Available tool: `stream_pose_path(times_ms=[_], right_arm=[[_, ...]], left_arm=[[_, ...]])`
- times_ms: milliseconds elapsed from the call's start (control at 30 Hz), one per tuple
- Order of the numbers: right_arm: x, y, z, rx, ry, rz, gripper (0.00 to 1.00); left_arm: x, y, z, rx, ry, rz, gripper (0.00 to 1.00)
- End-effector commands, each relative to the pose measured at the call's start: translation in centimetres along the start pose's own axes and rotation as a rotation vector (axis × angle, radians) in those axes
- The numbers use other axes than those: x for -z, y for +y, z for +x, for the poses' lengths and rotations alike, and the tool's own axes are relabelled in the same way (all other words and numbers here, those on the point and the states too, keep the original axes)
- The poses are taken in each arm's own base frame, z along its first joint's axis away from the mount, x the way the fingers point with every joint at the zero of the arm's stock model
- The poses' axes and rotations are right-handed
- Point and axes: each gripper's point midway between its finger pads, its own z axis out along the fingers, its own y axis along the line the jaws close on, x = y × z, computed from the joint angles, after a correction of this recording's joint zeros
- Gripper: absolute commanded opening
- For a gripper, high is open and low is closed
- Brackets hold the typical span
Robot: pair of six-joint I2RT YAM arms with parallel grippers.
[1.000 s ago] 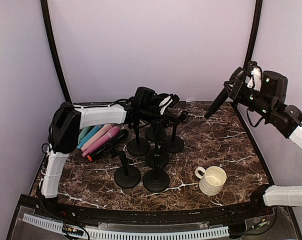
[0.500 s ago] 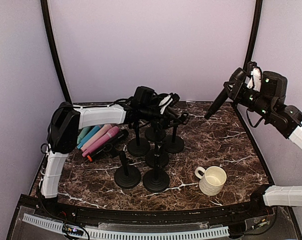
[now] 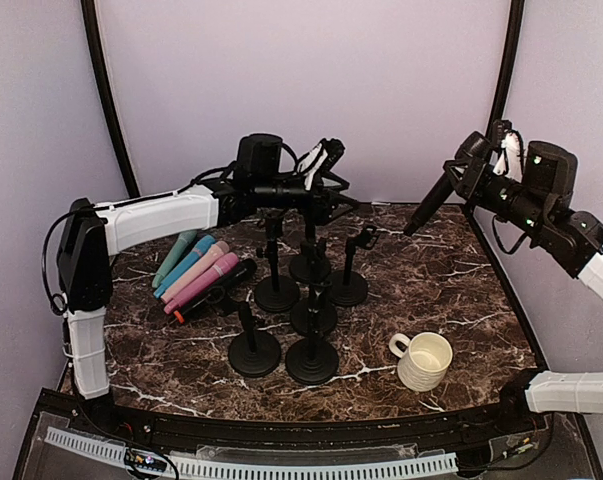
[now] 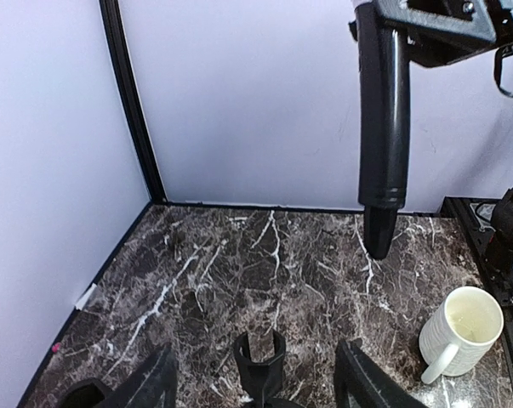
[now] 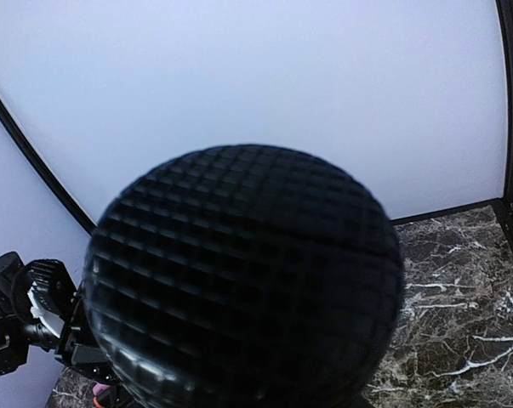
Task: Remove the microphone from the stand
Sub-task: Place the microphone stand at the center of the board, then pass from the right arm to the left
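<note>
My right gripper point(image 3: 468, 172) hangs high at the back right, shut on a black microphone point(image 3: 429, 207) that slants down toward the table. The microphone's mesh head point(image 5: 243, 280) fills the right wrist view and hides the fingers. In the left wrist view the microphone's handle point(image 4: 384, 127) hangs upright, clear of everything. A black stand point(image 3: 349, 286) with an empty clip point(image 4: 260, 355) stands just right of the cluster of stands. My left gripper point(image 3: 330, 178) hovers above the stands, open and holding nothing, its fingertips point(image 4: 154, 384) on either side of the clip further off.
Several more black stands point(image 3: 281, 345) crowd the table's middle. Coloured microphones point(image 3: 196, 268) lie at the left. A white mug point(image 3: 423, 360) sits at the front right, also seen as the mug point(image 4: 464, 327) in the left wrist view. Black frame posts point(image 3: 106, 100) rise at the back corners.
My left gripper has opened and risen from the stand's clip. The right arm with the microphone has barely moved.
</note>
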Motion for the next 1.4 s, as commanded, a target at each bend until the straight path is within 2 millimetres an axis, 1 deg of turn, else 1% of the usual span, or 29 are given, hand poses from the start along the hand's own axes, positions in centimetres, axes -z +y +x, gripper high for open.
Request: stream_pose_path(times_ms=[0, 33, 67, 100, 133, 167, 233, 367, 500, 533, 600, 667, 833, 900, 933, 967, 1033, 1100, 1200, 1267, 1300, 1367], right_arm=[[1.4, 3.3, -3.7, 0.005, -0.116, -0.158, 0.00], [1.4, 3.9, -3.9, 0.004, -0.121, -0.187, 0.00], [1.4, 4.4, -4.1, 0.002, -0.126, -0.215, 0.00], [1.4, 5.2, -4.2, 0.000, -0.126, -0.256, 0.00], [1.5, 5.8, -4.4, -0.001, -0.132, -0.292, 0.00], [1.4, 6.6, -4.3, -0.007, -0.124, -0.333, 0.00], [1.4, 8.0, -4.7, -0.014, -0.137, -0.405, 0.00], [1.1, 11.0, -4.3, -0.010, -0.134, -0.532, 0.00], [0.8, 14.0, -3.2, 0.018, -0.111, -0.629, 0.00], [0.8, 14.6, -3.0, 0.028, -0.106, -0.648, 0.00], [0.8, 15.9, -2.5, 0.050, -0.097, -0.684, 0.00], [0.8, 16.8, -2.1, 0.058, -0.090, -0.710, 0.00], [0.7, 18.0, -1.2, 0.073, -0.065, -0.747, 0.00], [0.5, 18.2, -0.9, 0.076, -0.057, -0.748, 0.00], [0.4, 18.2, -0.8, 0.077, -0.055, -0.748, 0.00], [0.4, 18.2, -0.7, 0.079, -0.051, -0.749, 0.00], [0.4, 18.3, -0.5, 0.082, -0.047, -0.751, 0.00], [0.2, 18.3, -0.3, 0.087, -0.037, -0.746, 0.00], [0.0, 18.4, 0.0, 0.094, -0.026, -0.745, 0.00], [-0.1, 18.5, 0.2, 0.095, -0.019, -0.747, 0.00], [-0.1, 18.5, 0.3, 0.097, -0.017, -0.748, 0.00], [-0.1, 18.6, 0.3, 0.097, -0.015, -0.749, 0.00]], left_arm=[[3.7, -1.0, -6.5, -0.038, -0.118, -0.033, 0.66], [4.0, -1.1, -6.7, -0.026, -0.116, -0.035, 0.66], [4.6, -1.3, -7.6, -0.010, -0.127, -0.034, 0.66], [4.8, -1.5, -7.6, 0.008, -0.119, -0.028, 0.67], [5.4, -1.8, -8.4, 0.028, -0.128, -0.025, 0.67], [5.5, -2.1, -8.4, 0.046, -0.123, -0.020, 0.67], [6.2, -2.9, -9.2, 0.084, -0.125, -0.002, 0.67], [6.7, -5.1, -10.4, 0.148, -0.116, 0.037, 0.70], [6.5, -7.7, -11.2, 0.190, -0.116, 0.105, 0.73], [6.4, -8.1, -10.9, 0.204, -0.098, 0.117, 0.73], [6.2, -8.9, -10.8, 0.216, -0.087, 0.145, 0.74], [5.9, -9.2, -10.3, 0.232, -0.070, 0.154, 0.74], [5.7, -9.3, -10.1, 0.250, -0.062, 0.161, 0.74], [5.7, -9.4, -10.3, 0.249, -0.068, 0.164, 0.69], [5.7, -9.5, -10.4, 0.248, -0.072, 0.165, 0.64], [5.8, -9.5, -10.6, 0.245, -0.078, 0.164, 0.61], [5.8, -9.5, -10.8, 0.240, -0.084, 0.162, 0.52], [5.8, -9.4, -10.9, 0.240, -0.088, 0.160, 0.49], [5.9, -9.4, -11.1, 0.239, -0.093, 0.163, 0.47], [5.8, -9.4, -11.0, 0.237, -0.092, 0.160, 0.43], [5.8, -9.4, -11.0, 0.238, -0.089, 0.157, 0.38], [5.8, -9.3, -10.9, 0.237, -0.085, 0.151, 0.33]])
